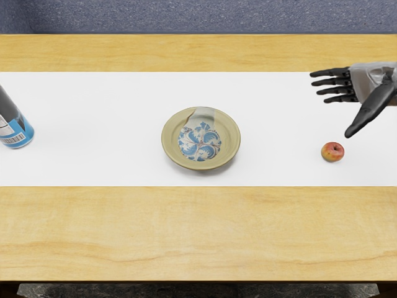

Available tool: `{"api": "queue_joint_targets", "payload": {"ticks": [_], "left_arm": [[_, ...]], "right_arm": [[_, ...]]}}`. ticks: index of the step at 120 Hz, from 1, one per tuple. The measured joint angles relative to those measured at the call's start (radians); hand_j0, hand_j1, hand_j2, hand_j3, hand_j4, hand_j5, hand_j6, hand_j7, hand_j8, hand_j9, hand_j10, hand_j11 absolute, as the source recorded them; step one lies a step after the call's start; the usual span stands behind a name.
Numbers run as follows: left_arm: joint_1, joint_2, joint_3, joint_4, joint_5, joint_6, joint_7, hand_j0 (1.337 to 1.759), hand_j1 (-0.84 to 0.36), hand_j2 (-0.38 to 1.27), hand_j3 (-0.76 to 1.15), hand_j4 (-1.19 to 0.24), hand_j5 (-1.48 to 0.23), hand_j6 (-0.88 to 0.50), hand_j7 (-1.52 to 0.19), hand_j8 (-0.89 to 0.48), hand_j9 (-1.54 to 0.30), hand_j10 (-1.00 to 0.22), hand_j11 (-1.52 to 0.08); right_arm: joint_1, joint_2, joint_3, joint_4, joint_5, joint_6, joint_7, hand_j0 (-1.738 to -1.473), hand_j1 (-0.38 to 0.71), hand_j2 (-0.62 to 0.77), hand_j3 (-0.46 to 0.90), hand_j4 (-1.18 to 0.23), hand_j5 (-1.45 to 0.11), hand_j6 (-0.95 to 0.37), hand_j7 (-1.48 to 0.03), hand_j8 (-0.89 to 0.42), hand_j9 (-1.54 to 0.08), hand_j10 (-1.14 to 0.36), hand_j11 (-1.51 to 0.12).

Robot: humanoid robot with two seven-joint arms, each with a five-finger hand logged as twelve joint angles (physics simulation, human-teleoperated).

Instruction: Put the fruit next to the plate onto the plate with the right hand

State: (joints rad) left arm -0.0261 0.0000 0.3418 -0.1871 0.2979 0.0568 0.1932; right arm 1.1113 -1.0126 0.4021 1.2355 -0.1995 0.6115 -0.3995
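One fruit (332,151) lies outside the plate (231,133); our right hand (366,87) hangs open.
We see the fruit on the white strip (93,124) near the table's (186,230) right edge, well apart from the plate at the surface's middle. Our right hand hovers at the right edge, just beyond the fruit toward the far side, spread wide, holding nothing. A can (11,124) sits at the left edge.

You have open bench (279,127) between the fruit (332,151) and the plate (201,138), a free lane for your robot hand (358,93). The can (13,127) stands well apart at the left edge.
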Motion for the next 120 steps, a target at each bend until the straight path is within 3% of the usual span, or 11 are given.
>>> {"api": "queue_joint_targets", "payload": {"ticks": [19, 27, 37, 51, 82, 104, 120], "left_arm": [[0.0, 0.0, 0.0, 0.0, 0.0, 0.0, 0.0, 1.658, 0.06, 0.05, 0.0, -0.24, -0.31, -0.24, -0.31, -0.24, -0.31, -0.24, -0.31], [0.0, 0.0, 0.0, 0.0, 0.0, 0.0, 0.0, 1.658, 0.06, 0.05, 0.0, -0.24, -0.31, -0.24, -0.31, -0.24, -0.31, -0.24, -0.31], [0.0, 0.0, 0.0, 0.0, 0.0, 0.0, 0.0, 1.658, 0.06, 0.05, 0.0, -0.24, -0.31, -0.24, -0.31, -0.24, -0.31, -0.24, -0.31], [0.0, 0.0, 0.0, 0.0, 0.0, 0.0, 0.0, 1.658, 0.06, 0.05, 0.0, -0.24, -0.31, -0.24, -0.31, -0.24, -0.31, -0.24, -0.31], [0.0, 0.0, 0.0, 0.0, 0.0, 0.0, 0.0, 1.658, 0.06, 0.05, 0.0, -0.24, -0.31, -0.24, -0.31, -0.24, -0.31, -0.24, -0.31], [0.0, 0.0, 0.0, 0.0, 0.0, 0.0, 0.0, 1.658, 0.06, 0.05, 0.0, -0.24, -0.31, -0.24, -0.31, -0.24, -0.31, -0.24, -0.31], [0.0, 0.0, 0.0, 0.0, 0.0, 0.0, 0.0, 1.658, 0.06, 0.05, 0.0, -0.24, -0.31, -0.24, -0.31, -0.24, -0.31, -0.24, -0.31]], "right_arm": [[0.003, 0.033, 0.007, 0.007, -0.046, 0.0, -0.018, -1.658, -0.31, -0.01, 0.0, -0.04, -0.04, -0.04, -0.04, -0.04, -0.04, -0.04, -0.04], [0.001, 0.039, 0.004, 0.009, -0.078, -0.001, -0.054, -1.658, -0.31, -0.01, 0.0, -0.04, -0.04, -0.04, -0.04, -0.04, -0.04, -0.04, -0.04], [0.004, 0.058, 0.008, 0.012, -0.209, -0.027, -0.09, -1.658, -0.31, -0.01, 0.0, -0.04, -0.05, -0.04, -0.05, -0.04, -0.05, -0.04, -0.05], [0.005, 0.104, 0.009, 0.037, -0.45, -0.132, -0.111, -1.658, -0.3, -0.01, 0.0, -0.04, -0.05, -0.04, -0.05, -0.04, -0.05, -0.04, -0.05], [-0.072, 0.147, -0.022, 0.111, -0.7, -0.407, -0.117, -1.658, -0.31, -0.01, 0.0, -0.04, -0.04, -0.04, -0.04, -0.04, -0.04, -0.04, -0.04], [-0.146, 0.174, -0.03, 0.115, -0.746, -0.503, -0.115, -1.658, -0.3, -0.01, 0.0, -0.05, -0.05, -0.05, -0.05, -0.05, -0.05, -0.05, -0.05], [-0.176, 0.184, -0.043, 0.111, -0.756, -0.534, -0.11, -1.658, -0.21, -0.02, 0.0, -0.12, -0.16, -0.13, -0.15, -0.13, -0.15, -0.12, -0.15]]}}
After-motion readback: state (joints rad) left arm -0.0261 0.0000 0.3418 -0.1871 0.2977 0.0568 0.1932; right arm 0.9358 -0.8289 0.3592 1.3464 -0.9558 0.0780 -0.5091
